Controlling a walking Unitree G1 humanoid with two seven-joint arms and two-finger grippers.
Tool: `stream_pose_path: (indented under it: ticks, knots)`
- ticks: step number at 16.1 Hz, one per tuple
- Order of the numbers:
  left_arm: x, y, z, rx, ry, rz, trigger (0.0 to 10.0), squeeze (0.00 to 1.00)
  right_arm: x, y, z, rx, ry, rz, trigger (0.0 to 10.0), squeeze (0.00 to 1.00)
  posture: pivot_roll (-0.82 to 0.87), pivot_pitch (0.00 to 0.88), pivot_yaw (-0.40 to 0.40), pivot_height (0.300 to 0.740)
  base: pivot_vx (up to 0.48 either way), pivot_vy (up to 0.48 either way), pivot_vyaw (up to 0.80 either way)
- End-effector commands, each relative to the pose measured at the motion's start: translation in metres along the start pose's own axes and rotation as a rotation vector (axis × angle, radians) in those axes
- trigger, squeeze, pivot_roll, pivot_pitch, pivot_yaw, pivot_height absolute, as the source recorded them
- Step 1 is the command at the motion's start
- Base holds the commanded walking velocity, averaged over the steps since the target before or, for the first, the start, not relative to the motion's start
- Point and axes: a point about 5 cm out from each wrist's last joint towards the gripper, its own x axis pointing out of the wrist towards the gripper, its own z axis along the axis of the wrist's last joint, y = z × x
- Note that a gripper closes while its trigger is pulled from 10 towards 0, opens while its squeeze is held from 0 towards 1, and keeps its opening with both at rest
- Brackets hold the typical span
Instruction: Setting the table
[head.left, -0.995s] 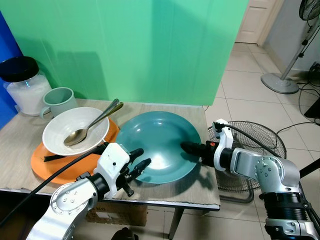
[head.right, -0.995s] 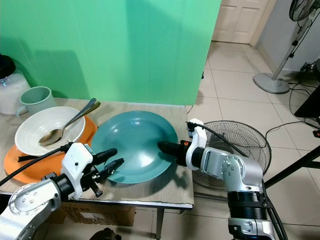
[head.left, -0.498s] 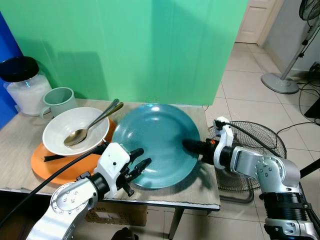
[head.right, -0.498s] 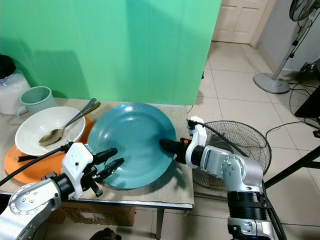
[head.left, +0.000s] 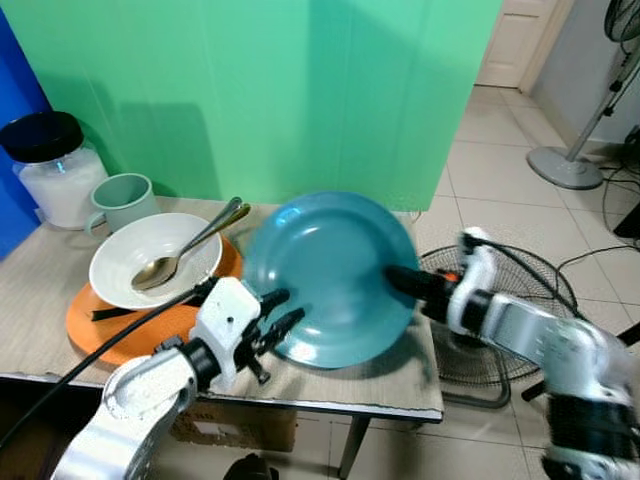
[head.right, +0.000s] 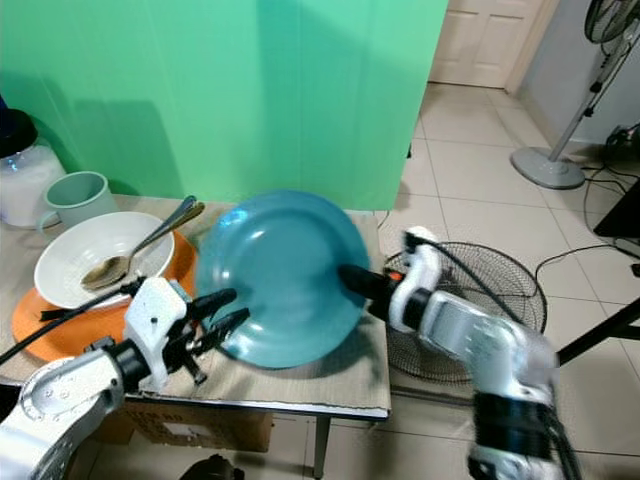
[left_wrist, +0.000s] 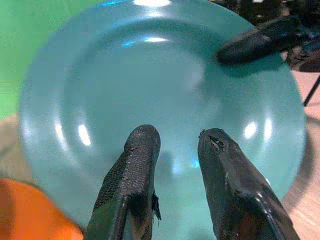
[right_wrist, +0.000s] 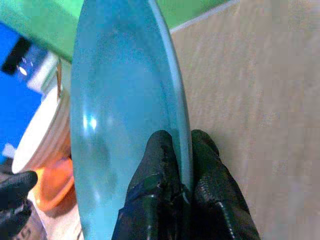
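The teal plate (head.left: 330, 275) is tilted steeply, its face turned toward the robot and its lower edge close above the wooden desk (head.left: 40, 300), near the desk's right end. The right pincer (right_wrist: 182, 167) is clamped on the plate's right rim, one black finger on the face and the other behind it, as the right wrist view shows plainly; in the head views the right arm is blurred. The left pincer (head.left: 275, 315) sits at the plate's lower left edge with its two fingers (left_wrist: 135, 165) spread apart, both lying in front of the plate's face; whether they touch it cannot be told.

Just beside the plate on the left lies an orange plate (head.left: 100, 330) flat on the desk, and on it stands a white bowl (head.left: 190, 260). A metal spoon (head.left: 165, 268) rests in the bowl with its handle sticking out over the rim toward the teal plate, and a second handle lies along it. A thin black thing lies on the orange plate at the bowl's near side; it is too small to name. Behind the bowl stands a pale green mug (head.left: 125, 198), and next to it, further left, a glass jar (head.left: 55, 165) with a black lid and white contents.

A green screen (head.left: 300, 90) rises behind the desk. Past the desk's right edge a fan's wire cage (head.left: 505, 270) lies on the tiled floor (head.left: 500, 190), and a standing fan (head.left: 590, 120) is well apart in the far right corner, near a door.
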Motion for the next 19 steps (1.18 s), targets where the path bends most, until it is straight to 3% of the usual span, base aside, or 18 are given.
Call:
stream_pose_path:
  ticks: [1, 4, 7, 8, 11, 13, 19]
  knots:
    - [0.000, 0.004, 0.003, -0.001, -0.021, 0.020, 10.0, 0.00, -0.012, 0.003, 0.011, -0.013, -0.064, 0.007, 0.0, 0.00, 0.16, 0.000, -0.010, 0.727, 0.000, 0.000, 0.00]
    - [0.003, 0.008, 0.008, -0.026, -0.065, 0.053, 10.0, 0.00, -0.032, 0.004, 0.018, -0.034, -0.173, -0.030, 0.0, 0.00, 0.15, 0.000, 0.013, 0.727, 0.000, 0.000, 0.00]
    - [0.006, 0.011, 0.012, -0.001, -0.079, 0.093, 10.0, 0.00, -0.047, 0.025, 0.036, -0.090, -0.388, 0.049, 0.0, 0.00, 0.15, 0.000, 0.023, 0.727, 0.000, 0.000, 0.00]
    - [0.007, 0.014, 0.016, 0.012, -0.099, 0.126, 10.0, 0.00, -0.053, 0.032, 0.039, -0.087, -0.455, 0.080, 9.6, 0.00, 0.16, 0.000, 0.017, 0.727, 0.000, 0.000, 0.00]
    - [0.011, 0.022, 0.024, 0.017, -0.118, 0.226, 10.0, 0.00, -0.058, 0.031, 0.035, -0.092, -0.558, -0.032, 10.0, 0.00, 0.16, 0.000, 0.007, 0.727, 0.000, 0.000, -0.17]
    - [0.011, 0.022, 0.024, 0.021, -0.122, 0.236, 10.0, 0.00, -0.055, 0.030, 0.027, -0.135, -0.541, -0.077, 10.0, 0.00, 0.15, 0.000, 0.008, 0.727, 0.000, 0.000, -0.74]
    - [0.013, 0.024, 0.022, 0.014, -0.111, 0.264, 10.0, 0.00, -0.055, 0.029, 0.020, -0.146, -0.550, -0.110, 10.0, 0.00, 0.15, 0.000, 0.008, 0.727, 0.000, 0.000, -0.75]
